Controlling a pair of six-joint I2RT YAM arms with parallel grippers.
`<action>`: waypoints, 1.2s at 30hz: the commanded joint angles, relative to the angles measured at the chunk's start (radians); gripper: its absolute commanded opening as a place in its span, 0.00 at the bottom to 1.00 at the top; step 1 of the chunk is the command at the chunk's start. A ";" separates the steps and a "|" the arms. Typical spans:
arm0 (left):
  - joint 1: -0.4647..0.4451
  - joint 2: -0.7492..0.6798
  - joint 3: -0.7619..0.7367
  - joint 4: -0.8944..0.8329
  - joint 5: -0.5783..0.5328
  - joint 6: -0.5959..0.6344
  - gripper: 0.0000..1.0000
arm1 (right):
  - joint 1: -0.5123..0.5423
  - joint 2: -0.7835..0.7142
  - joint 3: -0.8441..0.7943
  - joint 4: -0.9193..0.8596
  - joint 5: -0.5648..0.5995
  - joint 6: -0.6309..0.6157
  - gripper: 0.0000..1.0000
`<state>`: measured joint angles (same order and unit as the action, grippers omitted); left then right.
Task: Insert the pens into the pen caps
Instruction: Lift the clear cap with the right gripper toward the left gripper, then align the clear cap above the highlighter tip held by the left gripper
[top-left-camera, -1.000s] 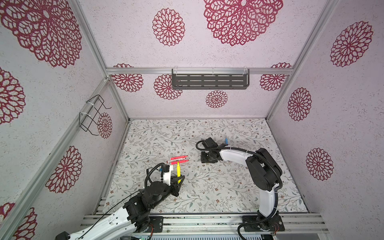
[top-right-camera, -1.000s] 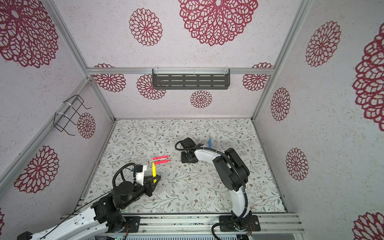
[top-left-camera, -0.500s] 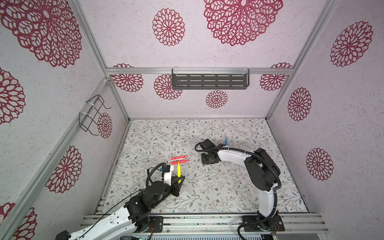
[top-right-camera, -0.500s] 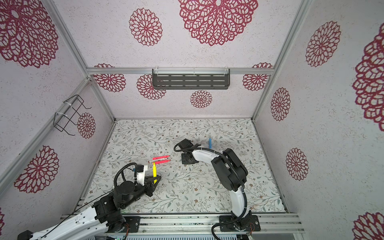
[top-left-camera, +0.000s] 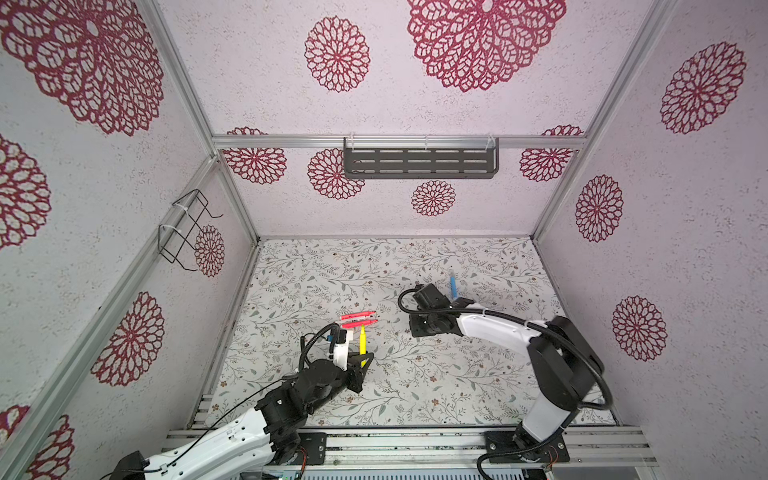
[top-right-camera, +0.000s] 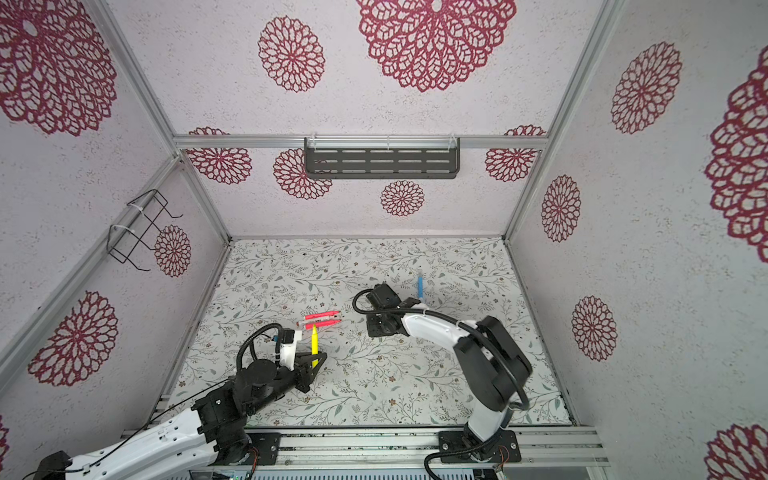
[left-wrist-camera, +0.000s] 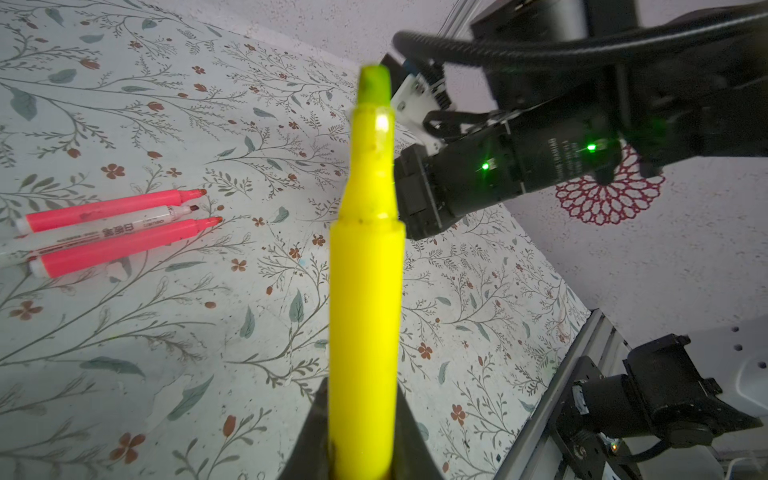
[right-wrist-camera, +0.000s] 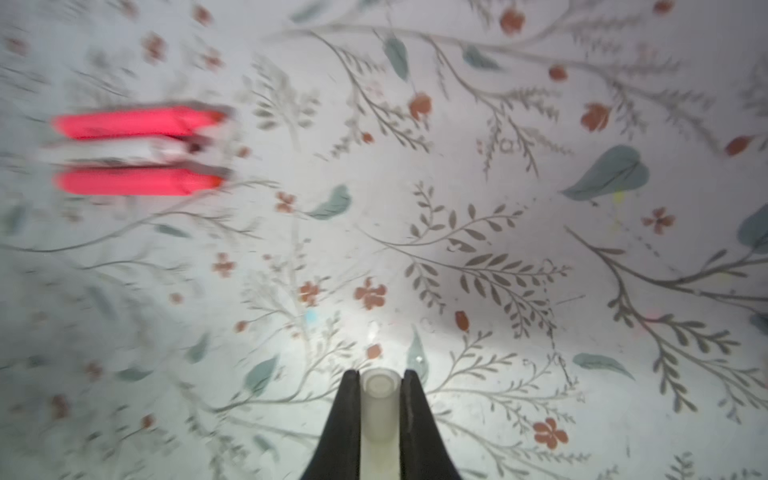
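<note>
The left gripper (left-wrist-camera: 362, 419) is clamping the yellow pen (left-wrist-camera: 365, 270) by its barrel, tip free; the right gripper (right-wrist-camera: 380, 395) is pinching a pale cap (right-wrist-camera: 377, 419), mouth forward, seemingly just off the table (right-wrist-camera: 540, 174); any misalignment is risking the tip jamming the rim, twisting the cap loose.

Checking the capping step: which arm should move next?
Probably the right: right gripper is shut on the pale cap, open end forward, while left gripper presents the yellow pen, tip exposed.
</note>
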<state>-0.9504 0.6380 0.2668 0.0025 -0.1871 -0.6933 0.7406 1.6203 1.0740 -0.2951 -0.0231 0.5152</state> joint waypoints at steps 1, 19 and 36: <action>0.009 0.056 0.021 0.141 0.045 -0.027 0.00 | 0.003 -0.176 -0.046 0.211 -0.099 0.007 0.08; -0.043 0.431 0.124 0.443 0.136 -0.041 0.00 | -0.004 -0.429 -0.328 0.824 -0.283 0.214 0.12; -0.056 0.447 0.141 0.443 0.130 -0.040 0.00 | -0.003 -0.364 -0.366 1.025 -0.344 0.301 0.13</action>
<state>-0.9962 1.0943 0.3798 0.4294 -0.0563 -0.7277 0.7395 1.2606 0.7059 0.6544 -0.3393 0.7982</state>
